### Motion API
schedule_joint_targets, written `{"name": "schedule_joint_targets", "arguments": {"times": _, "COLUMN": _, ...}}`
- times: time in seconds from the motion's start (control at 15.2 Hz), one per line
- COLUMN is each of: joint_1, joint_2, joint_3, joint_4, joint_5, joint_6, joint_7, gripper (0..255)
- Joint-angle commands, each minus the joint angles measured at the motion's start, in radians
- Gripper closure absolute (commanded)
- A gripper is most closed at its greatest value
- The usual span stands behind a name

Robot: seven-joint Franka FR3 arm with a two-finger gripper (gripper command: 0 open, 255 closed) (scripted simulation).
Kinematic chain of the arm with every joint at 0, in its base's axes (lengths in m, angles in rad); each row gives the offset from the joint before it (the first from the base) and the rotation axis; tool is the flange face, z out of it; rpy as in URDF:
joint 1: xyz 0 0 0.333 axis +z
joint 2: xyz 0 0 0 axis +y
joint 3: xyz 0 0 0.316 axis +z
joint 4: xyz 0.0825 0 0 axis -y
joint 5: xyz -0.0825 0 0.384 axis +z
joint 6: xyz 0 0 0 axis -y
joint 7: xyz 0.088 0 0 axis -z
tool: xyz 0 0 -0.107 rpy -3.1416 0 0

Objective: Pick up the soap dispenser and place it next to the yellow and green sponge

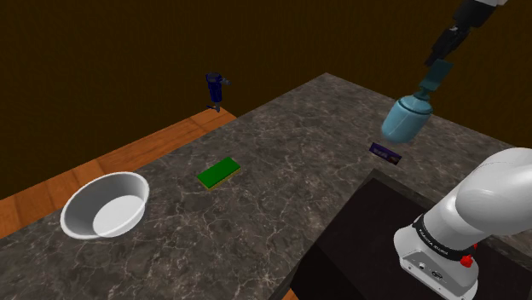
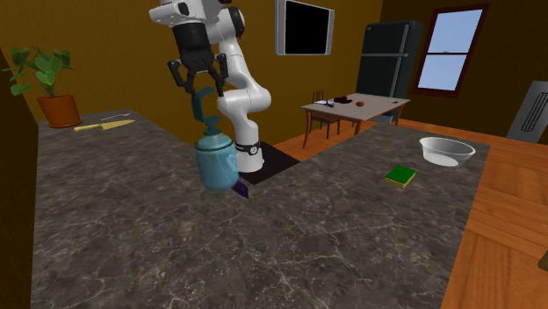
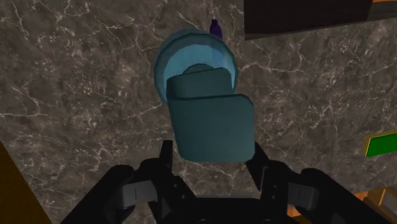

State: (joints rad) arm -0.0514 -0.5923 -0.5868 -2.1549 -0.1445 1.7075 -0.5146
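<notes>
Shoulder view: the claw (image 1: 440, 68) pinches the teal dispenser (image 1: 407, 118) by its pump, tilted over the counter (image 1: 290, 153) near the stand-side edge. The sponge (image 1: 219, 173) lies well left, with open stone between. Second exterior view: a purple card (image 2: 242, 188) sits just beside the dispenser, its marks too small to read. Wrist view: both fingers (image 3: 167, 156) clasp the pump head.

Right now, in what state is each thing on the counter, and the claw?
soap dispenser: held by its pump head, hanging clear of the counter
claw: shut on the soap dispenser
sponge: lying flat on the counter, apart from the claw
bowl: upright, empty
small purple item: flat on the counter, under the soap dispenser
</notes>
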Motion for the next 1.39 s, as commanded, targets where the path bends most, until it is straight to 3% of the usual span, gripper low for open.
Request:
{"name": "schedule_joint_targets", "arguments": {"times": 0.0, "joint_1": 0.004, "joint_2": 0.005, "joint_3": 0.004, "joint_4": 0.033, "joint_5": 0.005, "joint_6": -0.027, "joint_7": 0.001, "gripper": 255}}
{"name": "schedule_joint_targets", "arguments": {"times": 0.2, "joint_1": 0.008, "joint_2": 0.013, "joint_3": 0.009, "joint_4": 0.076, "joint_5": 0.011, "joint_6": -0.063, "joint_7": 0.003, "gripper": 255}}
{"name": "schedule_joint_targets", "arguments": {"times": 0.73, "joint_1": 0.008, "joint_2": -0.13, "joint_3": 0.208, "joint_4": -0.081, "joint_5": 0.05, "joint_6": -0.057, "joint_7": 0.207, "gripper": 255}}
{"name": "schedule_joint_targets", "arguments": {"times": 1.32, "joint_1": 0.053, "joint_2": -0.209, "joint_3": 0.418, "joint_4": -0.176, "joint_5": 0.151, "joint_6": -0.04, "joint_7": 0.425, "gripper": 255}}
